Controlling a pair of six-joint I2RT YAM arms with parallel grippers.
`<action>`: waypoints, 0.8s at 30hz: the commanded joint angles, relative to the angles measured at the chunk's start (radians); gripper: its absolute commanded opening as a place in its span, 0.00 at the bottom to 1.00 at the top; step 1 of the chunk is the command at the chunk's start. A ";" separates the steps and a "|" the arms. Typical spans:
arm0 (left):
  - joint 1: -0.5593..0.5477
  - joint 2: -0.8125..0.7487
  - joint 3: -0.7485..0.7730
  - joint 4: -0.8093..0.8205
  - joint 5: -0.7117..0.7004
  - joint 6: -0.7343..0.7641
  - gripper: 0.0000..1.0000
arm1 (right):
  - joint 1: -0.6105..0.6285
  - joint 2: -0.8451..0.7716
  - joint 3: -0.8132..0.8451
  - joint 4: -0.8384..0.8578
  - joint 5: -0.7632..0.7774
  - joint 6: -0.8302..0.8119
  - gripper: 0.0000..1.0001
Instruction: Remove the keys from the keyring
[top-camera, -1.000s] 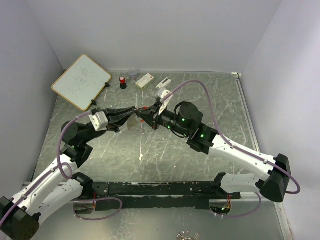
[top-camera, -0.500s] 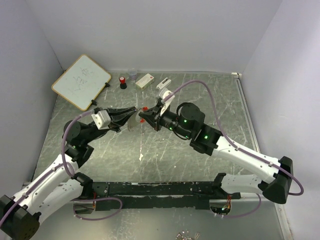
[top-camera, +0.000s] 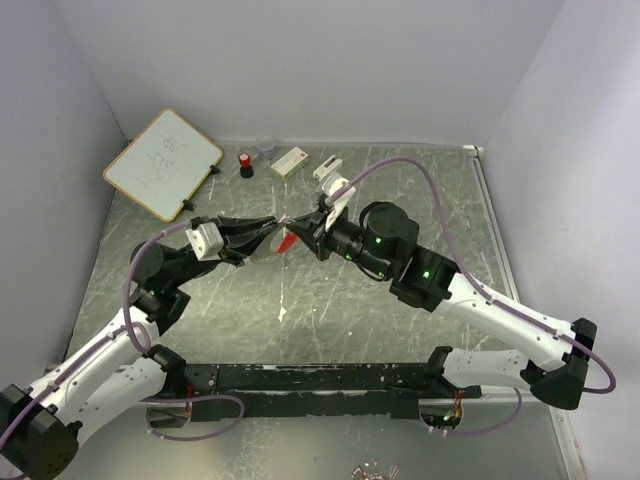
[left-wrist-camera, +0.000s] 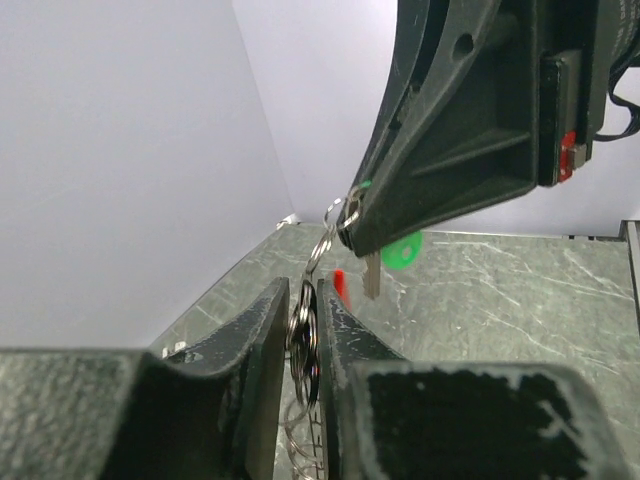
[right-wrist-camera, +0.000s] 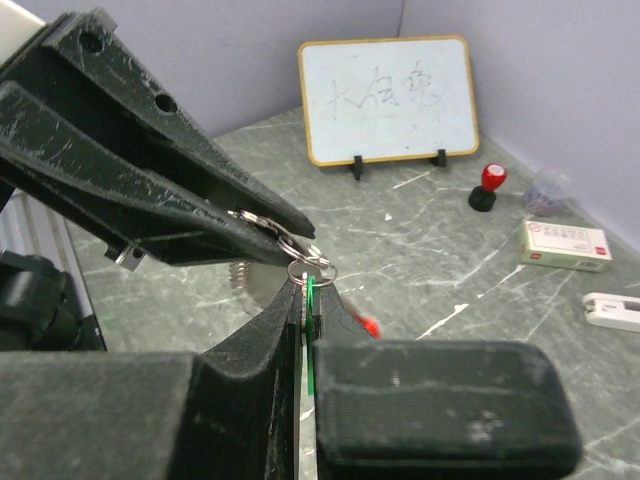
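Observation:
Both grippers meet above the middle of the table. My left gripper (top-camera: 272, 229) (left-wrist-camera: 303, 292) is opening around the stacked silvery rings of the keyring (left-wrist-camera: 306, 335). A short link of rings (right-wrist-camera: 308, 262) runs from it to my right gripper (top-camera: 303, 226) (right-wrist-camera: 308, 292), which is shut on the green key (right-wrist-camera: 311, 300). The green head (left-wrist-camera: 400, 250) shows below the right fingers in the left wrist view. The red key (top-camera: 286, 241) (right-wrist-camera: 366, 325) hangs loose under the rings, blurred. A silvery coil (left-wrist-camera: 300, 430) dangles below the left fingers.
A whiteboard (top-camera: 162, 163) stands at the back left. Along the back wall are a red-and-black cylinder (top-camera: 245, 165), a clear cup (top-camera: 265, 148), a white box (top-camera: 290, 161) and a white block (top-camera: 326, 168). Grey walls close the left, back and right sides.
The red key has dropped from between the gripper tips and now hangs below them. Both grippers shifted slightly right; the right one kept its hold and the left one began to open.

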 joint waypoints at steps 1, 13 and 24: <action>0.012 0.016 -0.015 0.091 0.026 -0.026 0.28 | -0.003 -0.023 0.062 0.008 0.063 -0.027 0.00; 0.012 0.067 -0.001 0.274 0.097 -0.121 0.38 | 0.005 -0.023 0.058 0.018 0.069 -0.032 0.00; 0.012 0.113 0.014 0.295 0.080 -0.119 0.28 | 0.007 -0.028 0.059 0.020 0.074 -0.041 0.00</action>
